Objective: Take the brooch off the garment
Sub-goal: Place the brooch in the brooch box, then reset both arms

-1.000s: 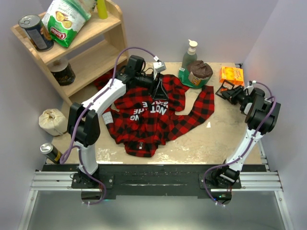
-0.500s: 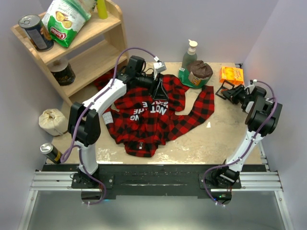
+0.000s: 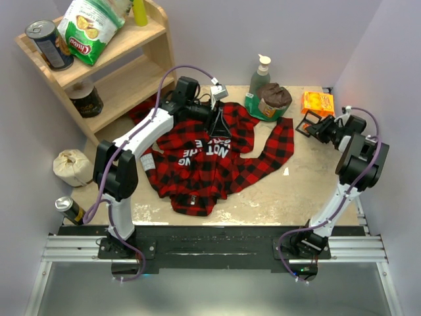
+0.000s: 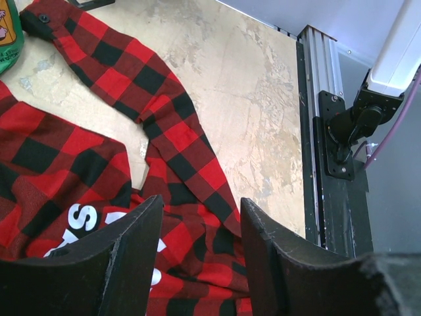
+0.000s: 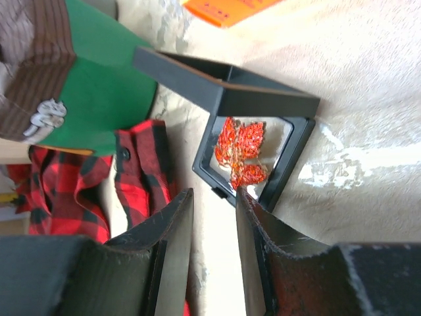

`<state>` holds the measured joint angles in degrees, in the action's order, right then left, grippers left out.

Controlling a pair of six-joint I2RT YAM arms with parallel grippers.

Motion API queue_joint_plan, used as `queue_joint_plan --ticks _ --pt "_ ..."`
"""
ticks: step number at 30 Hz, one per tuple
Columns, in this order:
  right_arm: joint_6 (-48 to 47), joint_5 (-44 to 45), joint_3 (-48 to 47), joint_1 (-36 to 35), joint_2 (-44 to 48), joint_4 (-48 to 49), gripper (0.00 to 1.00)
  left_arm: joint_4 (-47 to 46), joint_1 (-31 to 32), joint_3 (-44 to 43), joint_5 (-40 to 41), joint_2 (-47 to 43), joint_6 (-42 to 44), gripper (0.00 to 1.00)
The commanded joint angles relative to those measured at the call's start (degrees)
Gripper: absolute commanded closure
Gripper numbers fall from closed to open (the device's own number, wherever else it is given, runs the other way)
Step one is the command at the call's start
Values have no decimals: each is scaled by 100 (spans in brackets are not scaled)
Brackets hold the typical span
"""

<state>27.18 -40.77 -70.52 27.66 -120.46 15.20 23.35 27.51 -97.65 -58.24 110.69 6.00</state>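
Left fingers [image 4: 141, 230] half open, empty, above the garment [image 4: 79, 151], right fingers [image 5: 174, 224] narrowly parted, empty, near its sleeve [image 5: 141, 164].

My left claw [image 3: 218, 125] hangs over the plaid shirt [image 3: 210, 164] on the desk [image 3: 283, 191]. My right claw [image 3: 323, 130] is near the orange packet [image 3: 318, 103].

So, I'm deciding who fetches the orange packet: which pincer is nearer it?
Right. The right pincer is just on the camera side of the orange packet, facing a black frame; the left pincer is over the plaid shirt, far off to the packet's left.
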Motion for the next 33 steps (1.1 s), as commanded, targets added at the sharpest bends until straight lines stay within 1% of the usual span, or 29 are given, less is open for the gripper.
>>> queue_joint_plan --ticks 1,5,7,8,9,10,11,12,13,14,15,16,17,19,22,23,25,26,27,28,30,31,33 --pt "-616 -97 -190 -76 462 -429 64 -33 18 -175 5 -109 32 42" --pt "-1354 -168 -24 -147 848 -956 62 204 9 -211 146 -215 217 39" --pt "-1688 -281 99 -147 1120 -1115 58 257 9 -220 172 -285 296 32" --pt "-2012 -291 161 -147 1226 -1229 55 327 9 -228 199 -311 331 29" --pt "-2154 -326 188 -156 1323 -1413 53 345 9 -237 234 -338 358 24" --pt "-2251 -369 231 -156 1428 -1467 51 380 0 -272 269 -390 445 22" --pt "-2365 -422 328 -156 1655 -1502 45 485 -8 -281 347 -408 489 20" --pt "-2636 -440 363 -156 1753 -1703 40 503 -9 -281 374 -426 533 16" --pt "-2682 -492 398 -156 1868 -1783 36 521 -35 -264 418 -487 551 14" --pt "-3057 -519 434 -156 2051 -1984 30 512 -52 -229 453 -531 543 13" --pt "-3191 -545 460 -147 2166 -2090 26 495 -79 -159 462 -566 543 9" --pt "-3306 -511 469 -156 2272 -2187 18 486 -88 -115 497 -671 551 6" --pt "-3489 -458 521 -156 2499 -2258 1 451 -96 -80 593 -715 560 2" --pt "-3684 -344 566 -156 2729 -2451 1 390 -123 87 725 -908 560 0" --pt "-4018 -151 636 -156 3256 -2706 1 188 -149 342 1357 -1207 438 0" --pt "-4132 -37 688 -147 3397 -2750 1 48 -149 421 1907 -1295 402 0" --pt "-4334 113 776 -147 3897 -2812 1 -120 -158 737 2498 -1619 367 0" --pt "-4518 148 890 -147 4073 -2795 1 -399 -158 895 3145 -1752 332 0" --pt "-4624 227 952 -147 4284 -2821 1 -558 -158 1227 3491 -1892 297 0" --pt "-4747 254 1005 -147 4651 -2847 1 -699 -158 1396 3999 -2189 297 0" --pt "-5099 306 1154 -147 5066 -2926 1 -894 -167 1782 4249 -2446 463 0" --pt "-5152 385 1198 -147 5451 -2918 1 -920 -167 1897 4346 -2682 533 0" --pt "-5424 360 1278 -147 5787 -3084 1 -1025 -184 2195 4488 -2895 551 0"
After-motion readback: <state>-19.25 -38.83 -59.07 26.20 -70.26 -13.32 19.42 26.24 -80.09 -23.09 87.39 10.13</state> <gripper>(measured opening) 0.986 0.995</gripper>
